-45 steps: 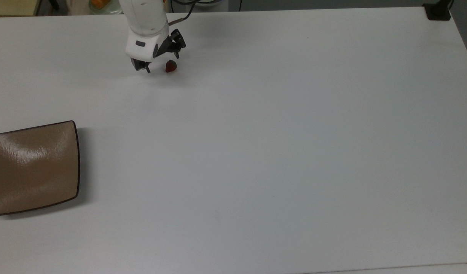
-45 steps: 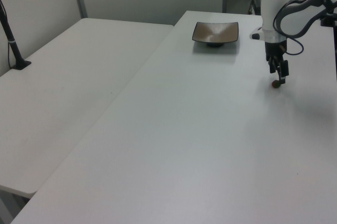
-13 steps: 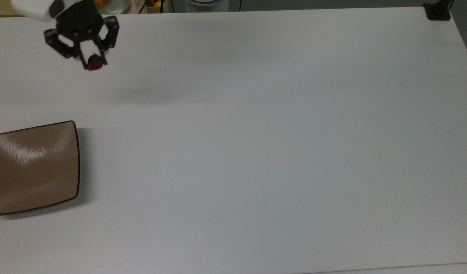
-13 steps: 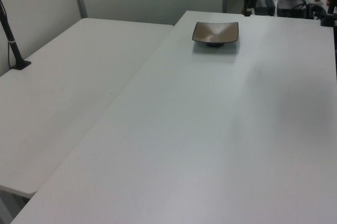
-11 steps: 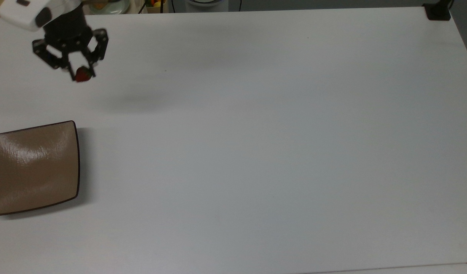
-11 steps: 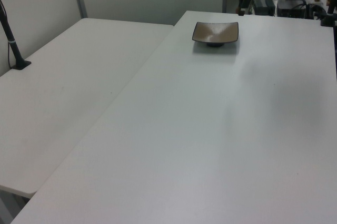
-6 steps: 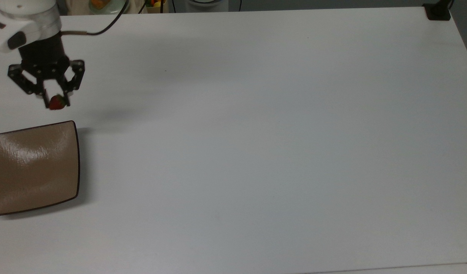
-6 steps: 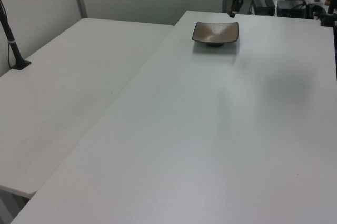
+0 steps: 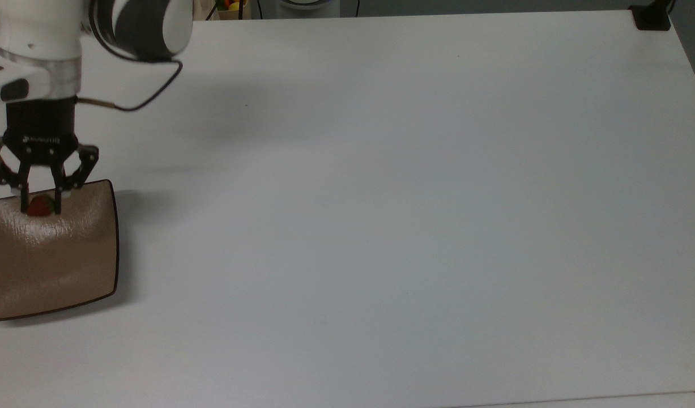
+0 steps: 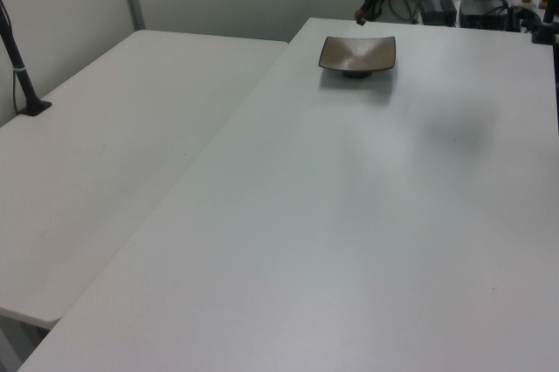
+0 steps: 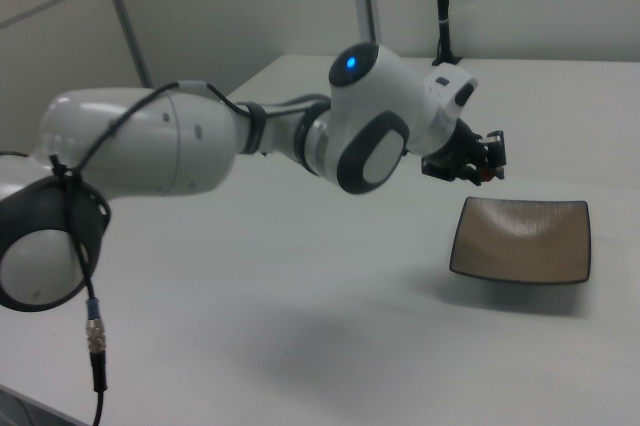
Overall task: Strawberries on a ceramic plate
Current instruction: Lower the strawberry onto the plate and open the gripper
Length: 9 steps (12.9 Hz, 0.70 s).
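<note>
Gripper (image 9: pixel 39 205) is closed on the strawberry (image 9: pixel 39 207), which is held between its fingertips clear of the tabletop (image 9: pixel 381 198). Ceramic plate (image 9: pixel 52 266) lies below the gripper, its centre offset toward the top view's bottom. Judgement: short advance over centre, then descent.
</note>
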Available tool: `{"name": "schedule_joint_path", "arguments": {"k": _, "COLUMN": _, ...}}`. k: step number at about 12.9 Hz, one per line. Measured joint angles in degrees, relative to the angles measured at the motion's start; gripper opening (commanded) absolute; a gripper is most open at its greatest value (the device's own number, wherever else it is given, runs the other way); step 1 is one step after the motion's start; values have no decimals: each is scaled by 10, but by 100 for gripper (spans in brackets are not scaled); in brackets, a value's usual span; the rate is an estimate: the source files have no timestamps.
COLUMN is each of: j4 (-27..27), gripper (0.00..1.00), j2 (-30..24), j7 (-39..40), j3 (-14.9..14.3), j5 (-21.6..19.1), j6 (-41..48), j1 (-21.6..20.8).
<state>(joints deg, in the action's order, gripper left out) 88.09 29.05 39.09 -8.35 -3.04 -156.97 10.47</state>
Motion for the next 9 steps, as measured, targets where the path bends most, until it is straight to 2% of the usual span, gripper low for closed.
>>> {"name": "schedule_joint_path", "arguments": {"k": 2, "j4": 0, "gripper": 24, "j2": 31, "j7": 1, "j3": 0, "j5": 11, "j6": -58, "j1": 0}}
{"name": "schedule_joint_path", "arguments": {"k": 5, "j4": 0, "gripper": 24, "j2": 66, "j7": 1, "j3": 0, "j5": 66, "j6": -85, "j1": 6}}
{"name": "schedule_joint_path", "arguments": {"k": 8, "j4": 5, "gripper": 24, "j2": 94, "j7": 1, "j3": 0, "j5": 72, "j6": -134, "j1": 17}}
{"name": "schedule_joint_path", "arguments": {"k": 9, "j4": 9, "gripper": 28, "j2": 101, "j7": 1, "j3": 0, "j5": 73, "j6": -152, "j1": 21}}
